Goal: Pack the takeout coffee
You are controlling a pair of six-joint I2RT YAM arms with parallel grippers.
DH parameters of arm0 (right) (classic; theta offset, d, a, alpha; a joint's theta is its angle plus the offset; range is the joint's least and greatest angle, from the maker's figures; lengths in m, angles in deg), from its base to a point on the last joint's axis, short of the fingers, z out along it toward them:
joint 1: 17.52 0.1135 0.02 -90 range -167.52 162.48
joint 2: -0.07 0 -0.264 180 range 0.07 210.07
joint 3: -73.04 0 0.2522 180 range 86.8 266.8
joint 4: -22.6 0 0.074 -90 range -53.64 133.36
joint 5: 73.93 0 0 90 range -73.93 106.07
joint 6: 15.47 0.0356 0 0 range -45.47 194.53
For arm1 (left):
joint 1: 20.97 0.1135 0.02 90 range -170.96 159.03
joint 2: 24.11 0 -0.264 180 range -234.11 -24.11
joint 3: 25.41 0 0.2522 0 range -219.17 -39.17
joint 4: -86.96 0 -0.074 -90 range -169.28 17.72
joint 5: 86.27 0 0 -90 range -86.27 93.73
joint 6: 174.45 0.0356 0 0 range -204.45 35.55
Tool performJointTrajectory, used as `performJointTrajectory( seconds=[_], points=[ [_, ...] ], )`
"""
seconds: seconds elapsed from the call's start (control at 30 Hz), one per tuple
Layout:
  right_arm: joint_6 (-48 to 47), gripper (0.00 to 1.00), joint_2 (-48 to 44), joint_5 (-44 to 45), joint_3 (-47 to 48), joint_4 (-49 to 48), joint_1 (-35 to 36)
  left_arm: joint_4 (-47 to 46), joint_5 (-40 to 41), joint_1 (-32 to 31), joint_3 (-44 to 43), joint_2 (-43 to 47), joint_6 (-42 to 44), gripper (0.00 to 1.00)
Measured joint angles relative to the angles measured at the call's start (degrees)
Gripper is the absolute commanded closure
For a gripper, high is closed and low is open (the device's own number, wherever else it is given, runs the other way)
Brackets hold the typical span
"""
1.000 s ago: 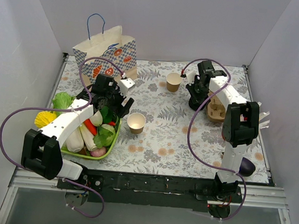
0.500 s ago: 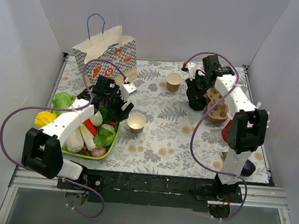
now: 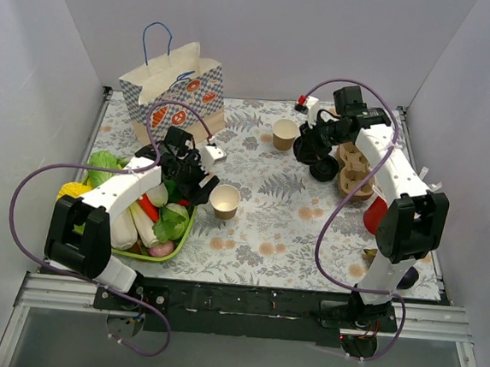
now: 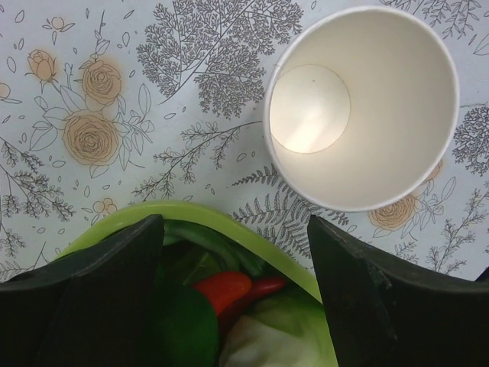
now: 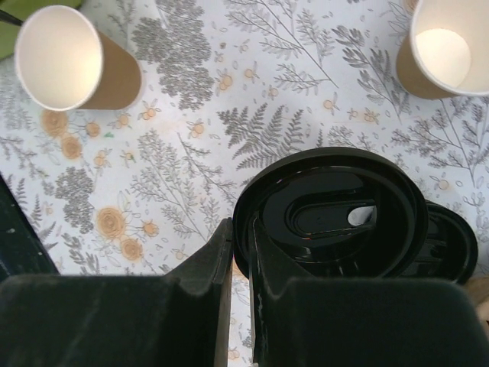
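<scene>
Two tan kraft paper cups stand uncovered and empty on the floral cloth: a near one (image 3: 224,200) (image 4: 359,107) (image 5: 76,57) and a far one (image 3: 284,135) (image 5: 443,46). My right gripper (image 3: 310,145) (image 5: 241,252) is shut on the rim of a round black lid (image 5: 328,208), held above the cloth just right of the far cup. A second black lid (image 3: 324,170) (image 5: 452,245) lies on the cloth below it. My left gripper (image 3: 201,178) (image 4: 237,252) is open and empty over the green tray's rim (image 4: 229,222), just left of the near cup.
A patterned paper bag (image 3: 174,91) stands at the back left. The green tray (image 3: 173,248) holds toy vegetables. A brown cardboard cup carrier (image 3: 355,172) and a red cup of white sticks (image 3: 375,216) sit on the right. White walls enclose the table.
My right gripper has risen and swung left with the black lid, coming closer to the far cup. The left gripper has shifted slightly right toward the near cup, its jaws a little narrower.
</scene>
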Motion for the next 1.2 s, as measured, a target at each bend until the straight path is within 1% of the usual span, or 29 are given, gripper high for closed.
performJointTrajectory(
  seconds=[0.17, 0.33, 0.5, 0.67, 0.83, 0.97, 1.1, 1.13, 1.2],
  points=[
    [-0.07, 0.99, -1.99, -4.72, 0.0, 1.57, 0.02, 0.83, -1.16, -0.48, -1.31, -0.81, -0.44, 0.25],
    [-0.24, 0.99, -3.98, -8.02, 0.0, 2.6, 0.04, -0.42, -3.32, -2.84, -2.62, -3.91, -1.6, 0.25],
    [-0.57, 0.99, -4.2, -9.14, 0.0, 3.13, 0.04, -0.9, -4.46, -4.87, -4.07, -8.15, -2.56, 0.25],
    [-1.44, 0.99, -4.35, -10.29, -0.31, 3.76, 0.04, -1.42, -5.31, -6.29, -7.37, -12.28, -3.61, 0.26],
    [-0.79, 0.99, -5.44, -11.28, -3.21, 3.56, 0.02, -2.73, -6.29, -7.58, -11.74, -15.8, -4.48, 0.26],
    [0.02, 0.99, -5.86, -13.27, -4.48, 3.89, 0.02, -3.41, -6.51, -8.07, -13.4, -17.22, -5.27, 0.25],
    [-0.42, 0.99, -5.62, -16.79, -4.24, 5.55, 0.02, -3.17, -6.32, -7.76, -12.57, -15.61, -4.59, 0.23],
    [-0.52, 0.99, -5.18, -18.03, -3.78, 6.32, 0.02, -3.67, -6.34, -7.41, -10.99, -13.62, -3.96, 0.21],
    [-0.66, 0.99, -3.56, -20.31, -2.62, 7.19, 0.04, -4.39, -6.69, -6.6, -6.62, -6.86, -1.51, 0.19]
  ],
)
